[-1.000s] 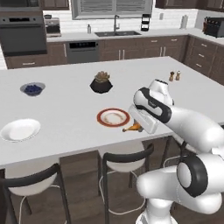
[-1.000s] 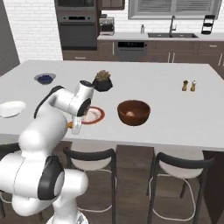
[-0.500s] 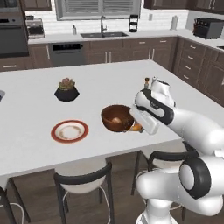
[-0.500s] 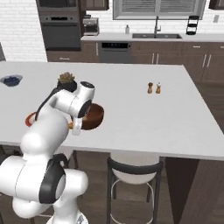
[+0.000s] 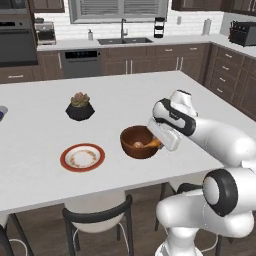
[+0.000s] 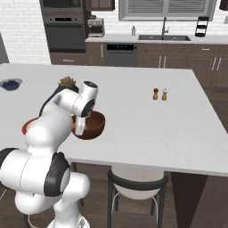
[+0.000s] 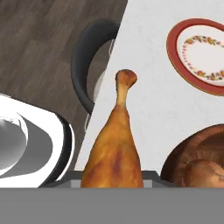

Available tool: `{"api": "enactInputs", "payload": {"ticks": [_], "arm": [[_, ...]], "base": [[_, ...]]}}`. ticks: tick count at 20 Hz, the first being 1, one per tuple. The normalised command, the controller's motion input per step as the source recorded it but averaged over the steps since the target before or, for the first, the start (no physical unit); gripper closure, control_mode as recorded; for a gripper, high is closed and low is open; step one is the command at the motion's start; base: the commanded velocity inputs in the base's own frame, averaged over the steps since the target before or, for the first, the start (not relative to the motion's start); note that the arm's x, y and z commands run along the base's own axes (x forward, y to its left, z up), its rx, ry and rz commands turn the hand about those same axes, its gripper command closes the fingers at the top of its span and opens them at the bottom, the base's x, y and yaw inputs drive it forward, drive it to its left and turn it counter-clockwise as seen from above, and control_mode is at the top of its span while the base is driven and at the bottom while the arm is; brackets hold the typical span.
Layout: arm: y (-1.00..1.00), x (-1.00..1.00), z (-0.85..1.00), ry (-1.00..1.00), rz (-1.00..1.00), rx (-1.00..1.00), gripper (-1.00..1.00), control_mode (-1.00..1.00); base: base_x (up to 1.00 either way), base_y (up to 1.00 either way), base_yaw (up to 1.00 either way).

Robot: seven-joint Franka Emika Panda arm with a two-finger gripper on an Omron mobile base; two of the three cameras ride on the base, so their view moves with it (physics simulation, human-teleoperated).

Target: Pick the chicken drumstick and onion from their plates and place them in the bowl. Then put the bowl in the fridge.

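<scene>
Chicken drumstick [image 7: 114, 151], golden-brown and tapering to a thin pale bone, is held clamped at its fat end by the two-finger gripper [image 5: 161, 141], beside the rim of the reddish-brown wooden bowl [image 5: 130, 138], where the tan onion [image 7: 204, 173] lies. Light, stiff, perhaps slippery: the fat end is judged the surest hold.

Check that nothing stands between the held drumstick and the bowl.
Nothing visible does. The gripper holds the chicken drumstick at the near rim of the bowl, where the onion already lies, leaving room.
</scene>
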Motion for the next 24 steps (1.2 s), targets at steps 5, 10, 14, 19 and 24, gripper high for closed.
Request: {"api": "enactInputs", "payload": {"ticks": [5,10,14,19,24], "arm": [[-0.02,1.00,-0.03,0.16,0.01,0.00,1.00,-1.00],[0.00,1.00,-0.30,0.15,0.00,0.00,1.00,-1.00],[0.00,0.97,-0.37,0.00,0.00,0.00,1.00,-1.00],[0.00,0.47,-0.41,0.00,0.00,0.00,1.00,-1.00],[0.11,0.07,-0.46,0.00,0.00,0.00,1.00,-1.00]], "base": [[0.00,0.00,0.00],[0.00,0.00,0.00],[0.00,0.00,0.00],[0.00,0.00,0.00],[0.00,0.00,0.00]]}}
